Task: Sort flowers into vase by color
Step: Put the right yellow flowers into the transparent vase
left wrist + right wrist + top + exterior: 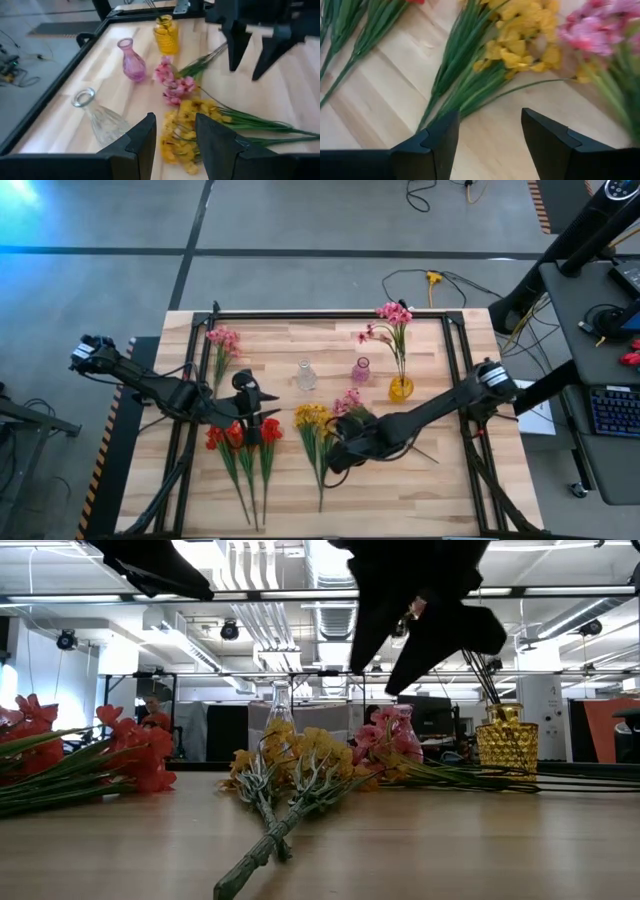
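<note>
Yellow flowers (pixel 312 420) lie mid-table with stems toward the near edge. Red flowers (pixel 240 436) lie to their left, and loose pink flowers (pixel 350 402) to their right. More pink flowers (pixel 222 340) lie at the far left. A yellow vase (pixel 400 388) holds pink flowers (pixel 392 315). A pink vase (pixel 361 370) and a clear vase (pixel 306 375) stand without flowers. My left gripper (pixel 268 416) (pixel 175 135) is open above the red blossoms, pointing at the yellow ones. My right gripper (pixel 336 454) (pixel 490 125) hovers open over the yellow stems (pixel 465 95).
A black frame (pixel 330 317) borders the wooden tabletop. Bare wood lies along the near edge and in the near right corner (pixel 450 490). In the left wrist view, the right gripper (pixel 246 70) hangs above the loose pink and yellow flowers.
</note>
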Robot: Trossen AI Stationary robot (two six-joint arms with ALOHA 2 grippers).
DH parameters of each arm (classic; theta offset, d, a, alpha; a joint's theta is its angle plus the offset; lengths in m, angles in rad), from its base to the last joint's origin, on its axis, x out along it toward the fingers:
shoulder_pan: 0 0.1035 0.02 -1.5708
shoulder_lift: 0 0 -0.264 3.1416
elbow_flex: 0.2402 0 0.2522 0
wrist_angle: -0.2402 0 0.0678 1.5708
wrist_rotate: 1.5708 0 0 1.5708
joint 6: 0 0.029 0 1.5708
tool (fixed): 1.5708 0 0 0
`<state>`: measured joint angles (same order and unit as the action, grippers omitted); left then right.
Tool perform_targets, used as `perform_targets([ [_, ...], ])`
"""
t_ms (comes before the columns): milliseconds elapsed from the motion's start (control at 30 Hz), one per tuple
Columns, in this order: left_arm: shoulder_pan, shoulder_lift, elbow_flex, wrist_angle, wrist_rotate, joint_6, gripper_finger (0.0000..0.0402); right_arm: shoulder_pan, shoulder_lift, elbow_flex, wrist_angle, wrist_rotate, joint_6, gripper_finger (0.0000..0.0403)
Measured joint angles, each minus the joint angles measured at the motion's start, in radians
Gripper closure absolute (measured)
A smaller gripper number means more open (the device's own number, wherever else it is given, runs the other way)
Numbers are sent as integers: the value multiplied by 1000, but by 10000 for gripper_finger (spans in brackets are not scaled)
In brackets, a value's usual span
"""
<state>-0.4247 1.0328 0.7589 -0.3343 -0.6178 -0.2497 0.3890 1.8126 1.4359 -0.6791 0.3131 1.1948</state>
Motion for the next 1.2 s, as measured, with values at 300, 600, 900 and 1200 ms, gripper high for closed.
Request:
perform_targets([
  [300, -4, -3, 0, -12, -1, -15, 281, -17, 145, 95, -19, -6, 79, 111],
  [600, -10, -4, 0, -17, 0, -30, 281, -39, 243, 134, -10, 2, 122, 78],
  [900, -11, -4, 0, -20, 1, -64, 281, -56, 284, 136, 17, 9, 121, 145],
  [1200, -12, -1, 0, -18, 1, -71, 281, -56, 286, 136, 16, 42, 98, 313],
])
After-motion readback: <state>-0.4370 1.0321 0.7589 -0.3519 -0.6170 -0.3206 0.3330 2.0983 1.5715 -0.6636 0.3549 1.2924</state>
